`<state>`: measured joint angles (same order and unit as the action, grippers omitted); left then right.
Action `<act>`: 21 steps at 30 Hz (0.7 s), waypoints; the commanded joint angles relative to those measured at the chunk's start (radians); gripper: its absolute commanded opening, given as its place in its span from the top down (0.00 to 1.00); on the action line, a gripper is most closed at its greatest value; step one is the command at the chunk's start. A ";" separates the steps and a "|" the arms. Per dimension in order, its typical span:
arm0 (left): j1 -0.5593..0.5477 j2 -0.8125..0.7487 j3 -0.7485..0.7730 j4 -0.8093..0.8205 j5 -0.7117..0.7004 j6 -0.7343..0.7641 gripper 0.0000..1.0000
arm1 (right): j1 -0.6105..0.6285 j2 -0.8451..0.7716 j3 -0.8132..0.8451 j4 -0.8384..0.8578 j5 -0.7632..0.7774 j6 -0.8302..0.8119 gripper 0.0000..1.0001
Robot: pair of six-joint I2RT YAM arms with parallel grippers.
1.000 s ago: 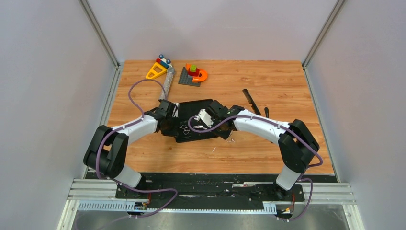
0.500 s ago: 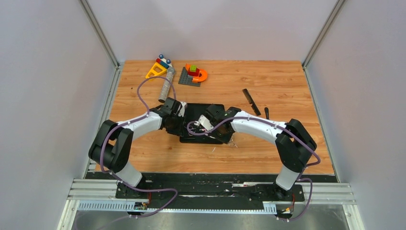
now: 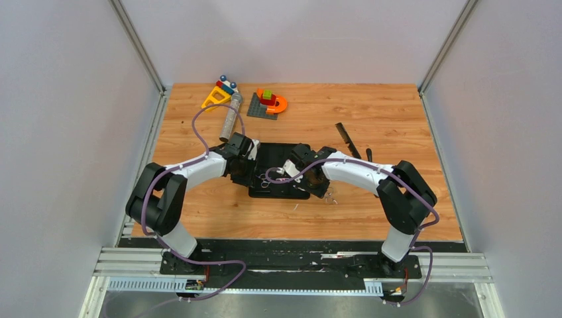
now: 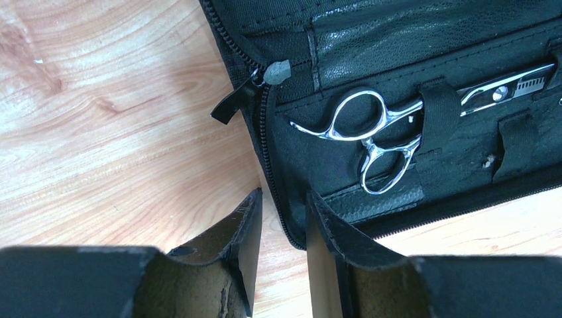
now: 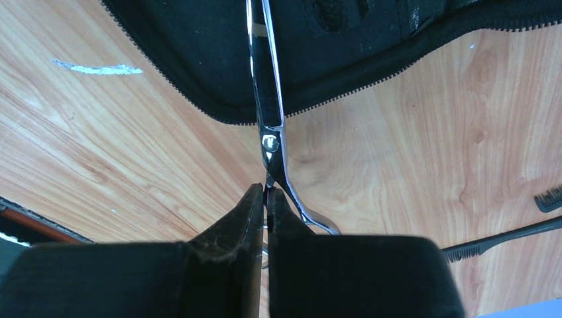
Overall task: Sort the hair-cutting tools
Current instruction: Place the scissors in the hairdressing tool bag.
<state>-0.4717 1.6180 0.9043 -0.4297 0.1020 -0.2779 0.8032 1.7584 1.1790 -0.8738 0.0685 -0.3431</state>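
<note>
An open black case lies mid-table. One pair of silver scissors sits in it under an elastic loop. My left gripper is open, its fingertips either side of the case's corner edge. My right gripper is shut on the handle end of a second pair of silver scissors, whose blades reach over the case's zipped edge. The long thin black comb and the shorter comb lie on the wood to the right; both also show in the top view, the shorter comb and the thin comb.
A grey cylinder, a yellow toy triangle and a grey plate with coloured blocks stand at the back left. The case's zipper pull lies on the wood. Grey walls close in both sides.
The case has turned from tilted to square and shifted right. Both grippers have moved with it, the right one drawing back to the right with its scissors.
</note>
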 commanded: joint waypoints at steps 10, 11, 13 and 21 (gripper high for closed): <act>-0.005 0.049 0.020 0.050 0.050 0.048 0.69 | 0.019 -0.055 -0.024 0.059 -0.029 -0.112 1.00; -0.005 0.050 0.019 0.056 0.060 0.052 0.69 | 0.022 -0.052 -0.026 0.065 -0.029 -0.118 1.00; -0.005 0.052 0.017 0.063 0.075 0.057 0.69 | 0.027 -0.046 -0.027 0.074 -0.033 -0.131 1.00; -0.005 0.056 0.010 0.077 0.094 0.065 0.65 | 0.033 -0.023 -0.028 0.156 -0.032 -0.228 1.00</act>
<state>-0.4690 1.6428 0.9192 -0.3946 0.1696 -0.2367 0.8310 1.7393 1.1503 -0.7982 0.0422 -0.4889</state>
